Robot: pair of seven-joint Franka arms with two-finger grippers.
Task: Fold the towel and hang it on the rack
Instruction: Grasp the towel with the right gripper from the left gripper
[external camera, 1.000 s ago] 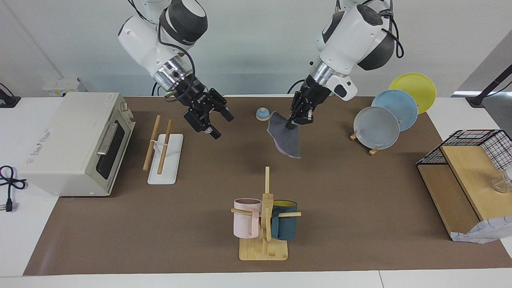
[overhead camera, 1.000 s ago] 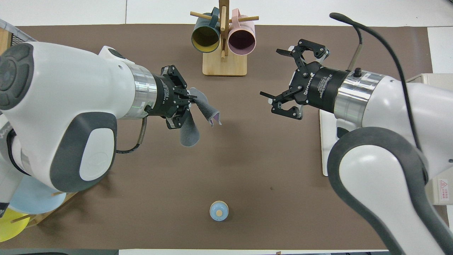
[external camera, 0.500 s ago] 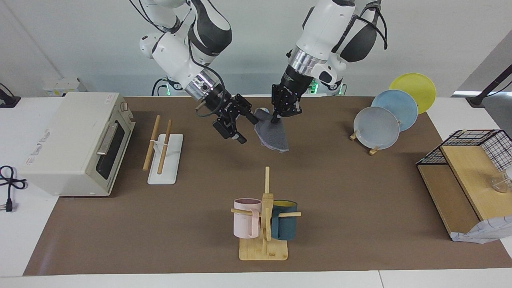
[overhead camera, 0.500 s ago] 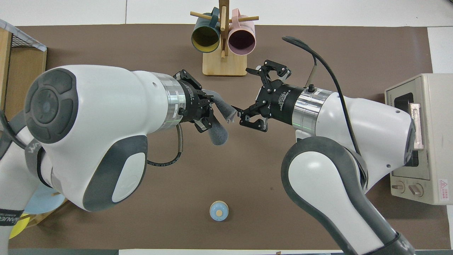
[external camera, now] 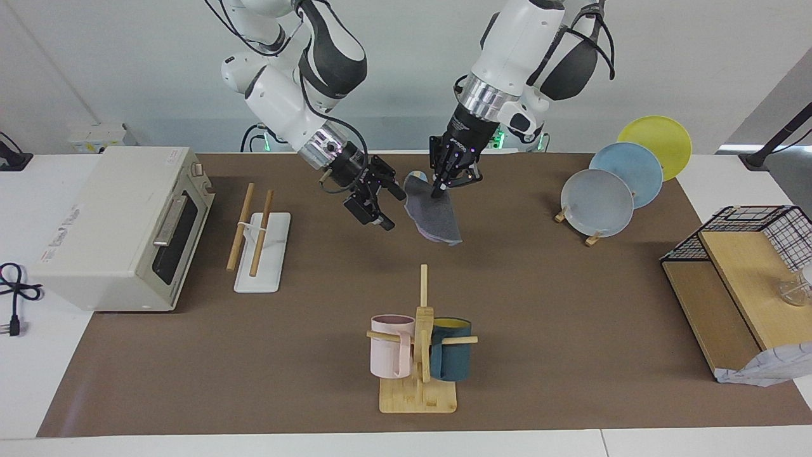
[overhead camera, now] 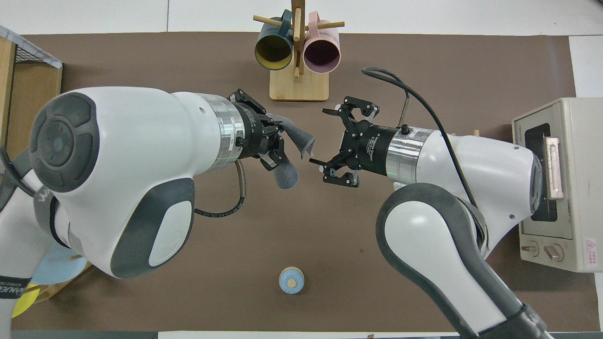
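My left fingers stay clamped on the hanging towel; my right fingers, spread wide, have closed in beside it for a handover.

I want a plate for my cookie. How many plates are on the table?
3, all standing in one wooden rack at the left arm's end of the table: a grey plate farthest from the robots, a blue plate in the middle, a yellow plate nearest them. None looks hidden.

Arms closed in mid-table
I've brought the right gripper beside the towel; the left gripper carried it inward.
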